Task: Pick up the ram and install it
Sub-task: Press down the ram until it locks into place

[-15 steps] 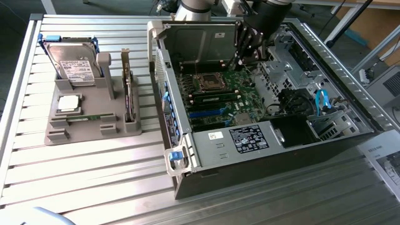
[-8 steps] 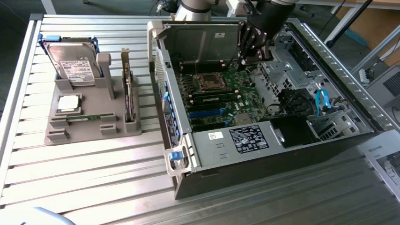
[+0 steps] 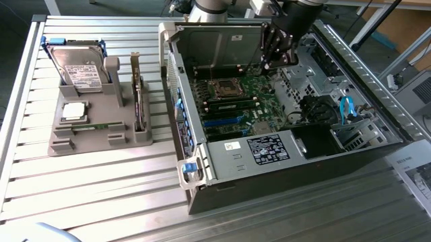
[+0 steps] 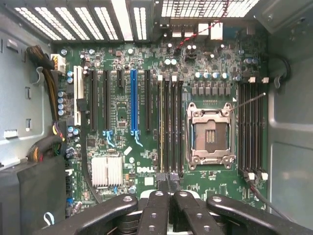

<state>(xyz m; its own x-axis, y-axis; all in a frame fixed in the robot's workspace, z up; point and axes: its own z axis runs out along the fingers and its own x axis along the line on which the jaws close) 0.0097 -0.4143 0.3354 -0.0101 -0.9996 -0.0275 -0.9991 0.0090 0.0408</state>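
1. The ram (image 3: 90, 126) lies flat as a thin green strip low in the grey holder (image 3: 64, 145). The holder sits on the slatted metal table (image 3: 101, 191) at the exterior view's left.
2. In the same holder, the hard drive (image 3: 79, 70) stands upright at the far end. The square silver processor chip (image 3: 74, 111) lies between it and the ram.
3. The dark expansion card (image 3: 138, 101) stands on edge along the holder's side nearer the computer.
4. Just right of the holder, the open computer case (image 3: 222, 161) lies on its side with its green motherboard (image 3: 256, 108) exposed.
5. The gripper (image 3: 273, 63) hangs inside the case over the far part of the motherboard, well apart from the ram. Its fingers are pressed together.
6. In the wrist view, the gripper (image 4: 168, 183) points down at the motherboard (image 4: 122, 147). Its black fingers (image 4: 159, 210) are closed side by side, just above a bank of dark memory slots (image 4: 170, 122). This bank lies between a blue card slot (image 4: 133, 100) and the open processor socket (image 4: 209, 134).
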